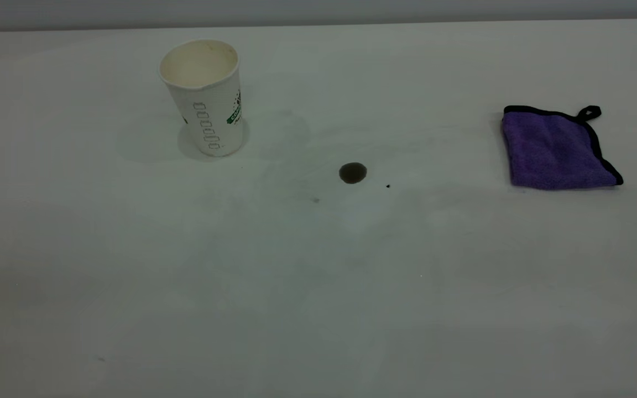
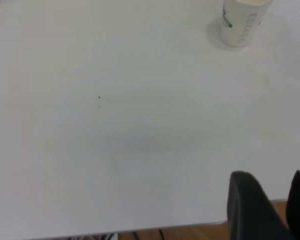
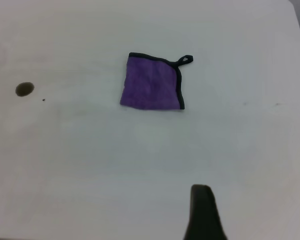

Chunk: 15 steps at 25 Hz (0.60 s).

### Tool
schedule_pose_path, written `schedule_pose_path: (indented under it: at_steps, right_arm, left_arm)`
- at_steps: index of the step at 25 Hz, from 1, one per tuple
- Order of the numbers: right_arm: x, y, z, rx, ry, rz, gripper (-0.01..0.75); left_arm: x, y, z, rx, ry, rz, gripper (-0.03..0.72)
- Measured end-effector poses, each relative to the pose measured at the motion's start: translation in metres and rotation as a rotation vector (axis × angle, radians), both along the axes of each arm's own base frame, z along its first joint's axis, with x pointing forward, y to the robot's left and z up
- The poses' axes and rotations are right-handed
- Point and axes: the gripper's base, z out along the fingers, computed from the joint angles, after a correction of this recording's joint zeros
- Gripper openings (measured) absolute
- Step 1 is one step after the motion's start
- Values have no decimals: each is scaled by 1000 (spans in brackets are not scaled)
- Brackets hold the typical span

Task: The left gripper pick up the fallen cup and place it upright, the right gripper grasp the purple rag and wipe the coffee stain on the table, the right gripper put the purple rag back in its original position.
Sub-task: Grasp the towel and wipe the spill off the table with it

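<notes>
The white paper cup [image 1: 205,94] with the green band stands upright at the table's far left, its cream inside showing; it also shows in the left wrist view [image 2: 240,22]. The coffee stain [image 1: 353,172] is a small dark round spot near the middle, also seen in the right wrist view [image 3: 24,89]. The purple rag [image 1: 556,149] lies flat at the right with its black loop at the far corner; it also shows in the right wrist view [image 3: 152,82]. My left gripper [image 2: 272,182] is open and empty, far back from the cup near the table edge. My right gripper [image 3: 202,200] hovers well short of the rag.
The white table [image 1: 318,287] has a tiny black speck [image 1: 388,186] right of the stain and faint smudges. The table's near edge and the wooden floor [image 2: 190,232] show in the left wrist view. Neither arm shows in the exterior view.
</notes>
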Motion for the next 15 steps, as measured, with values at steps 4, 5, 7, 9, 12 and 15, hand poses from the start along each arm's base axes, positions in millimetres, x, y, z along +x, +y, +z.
schedule_pose_path:
  at_steps: [4, 5, 7, 9, 12, 15]
  right_arm:
    - [0, 0, 0, 0, 0, 0, 555]
    - [0, 0, 0, 0, 0, 0, 555]
    - [0, 0, 0, 0, 0, 0, 555]
    - [0, 0, 0, 0, 0, 0, 555]
    - [0, 0, 2, 0, -11, 0, 555]
    - [5, 2, 22, 22, -65, 11, 563]
  left_arm:
    - [0, 0, 0, 0, 0, 0, 254]
    - [0, 0, 0, 0, 0, 0, 254]
    - [0, 0, 0, 0, 0, 0, 254]
    - [0, 0, 0, 0, 0, 0, 254]
    - [0, 0, 0, 0, 0, 0, 254]
    - [0, 0, 0, 0, 0, 0, 254]
